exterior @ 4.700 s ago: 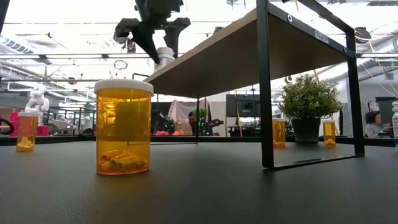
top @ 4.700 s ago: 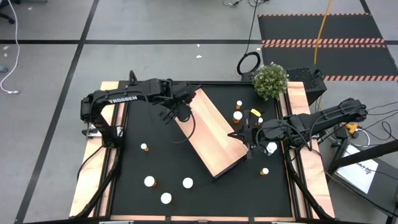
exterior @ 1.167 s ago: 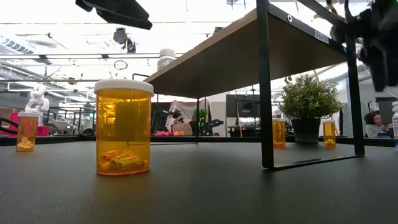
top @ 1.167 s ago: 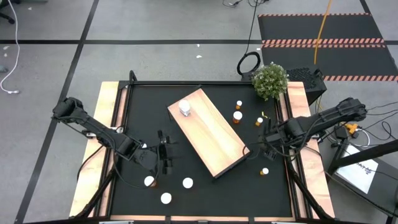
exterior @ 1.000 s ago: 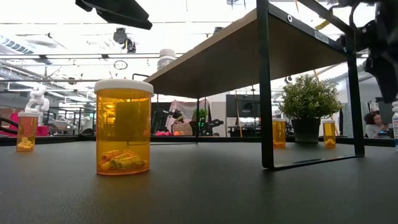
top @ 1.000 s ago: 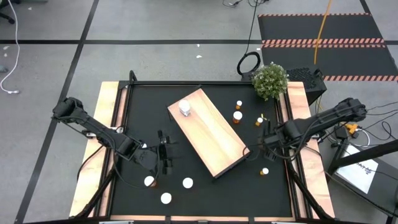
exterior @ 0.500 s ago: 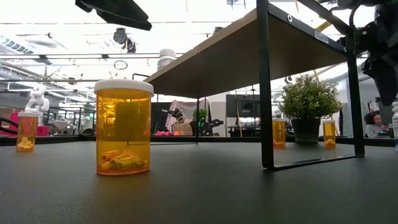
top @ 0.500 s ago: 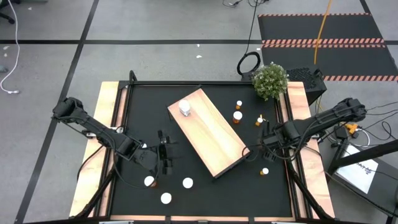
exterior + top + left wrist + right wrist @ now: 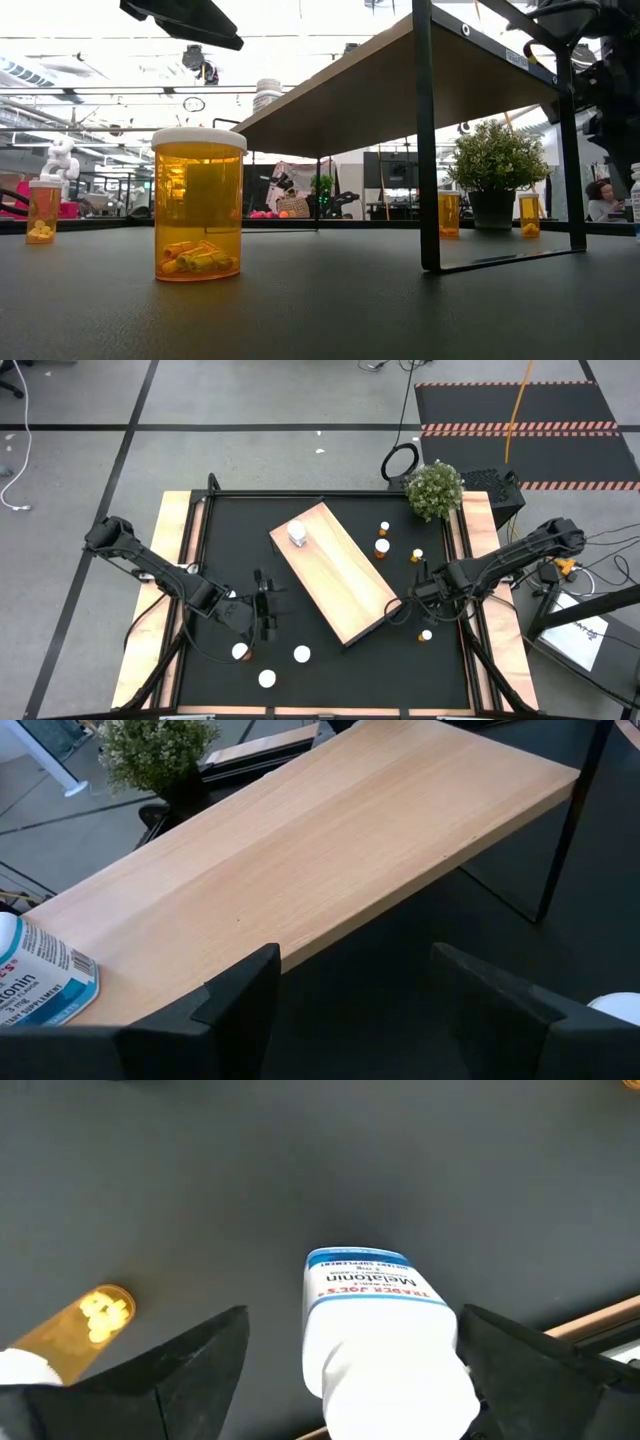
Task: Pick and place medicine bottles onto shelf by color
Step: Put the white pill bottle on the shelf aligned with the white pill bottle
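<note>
White-capped melatonin bottle (image 9: 385,1335) is sitting between our spread right gripper (image 9: 350,1355), which we are lowering nearer the desk (image 9: 330,660); our left gripper (image 9: 266,606) is staying spread, empty.

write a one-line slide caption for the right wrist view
Open right gripper straddling a white melatonin bottle on the black tabletop, a small orange bottle beside it.

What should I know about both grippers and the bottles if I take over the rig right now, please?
Left gripper: open, empty, over the table's near left, facing the shelf.
Right gripper: open around a white melatonin bottle by the table's right edge, not closed on it.
Done: one white bottle stands on the shelf.
Left: the loose bottles on the black table.
</note>
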`<state>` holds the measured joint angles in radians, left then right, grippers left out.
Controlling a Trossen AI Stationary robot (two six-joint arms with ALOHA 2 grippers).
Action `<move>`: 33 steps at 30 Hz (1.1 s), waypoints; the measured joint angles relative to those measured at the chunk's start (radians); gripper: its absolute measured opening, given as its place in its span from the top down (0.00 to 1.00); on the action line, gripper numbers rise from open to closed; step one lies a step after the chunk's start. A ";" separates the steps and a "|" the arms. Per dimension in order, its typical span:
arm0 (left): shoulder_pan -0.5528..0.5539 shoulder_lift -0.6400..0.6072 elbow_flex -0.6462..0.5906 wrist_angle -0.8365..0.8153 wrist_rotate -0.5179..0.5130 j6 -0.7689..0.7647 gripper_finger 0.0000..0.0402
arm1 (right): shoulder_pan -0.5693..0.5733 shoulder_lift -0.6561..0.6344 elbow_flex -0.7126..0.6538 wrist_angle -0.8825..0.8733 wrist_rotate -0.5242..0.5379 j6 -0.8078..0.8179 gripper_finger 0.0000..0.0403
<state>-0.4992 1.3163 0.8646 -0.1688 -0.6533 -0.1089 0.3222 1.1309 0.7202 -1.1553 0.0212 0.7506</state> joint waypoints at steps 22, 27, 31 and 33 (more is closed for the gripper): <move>0.000 0.000 0.000 -0.008 0.001 -0.001 0.36 | 0.000 0.000 0.000 -0.008 0.009 -0.039 0.46; 0.000 0.000 0.000 -0.008 0.001 -0.001 0.36 | 0.000 -0.007 0.000 -0.014 -0.029 -0.034 0.43; 0.000 0.000 0.000 -0.008 0.001 -0.001 0.36 | -0.001 -0.007 0.030 -0.070 -0.068 -0.019 0.45; 0.000 0.000 0.000 -0.008 0.001 -0.001 0.36 | -0.002 -0.007 0.055 -0.109 -0.075 -0.011 0.47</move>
<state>-0.4992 1.3163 0.8646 -0.1764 -0.6525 -0.1097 0.3206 1.1238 0.7751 -1.2640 -0.0536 0.7393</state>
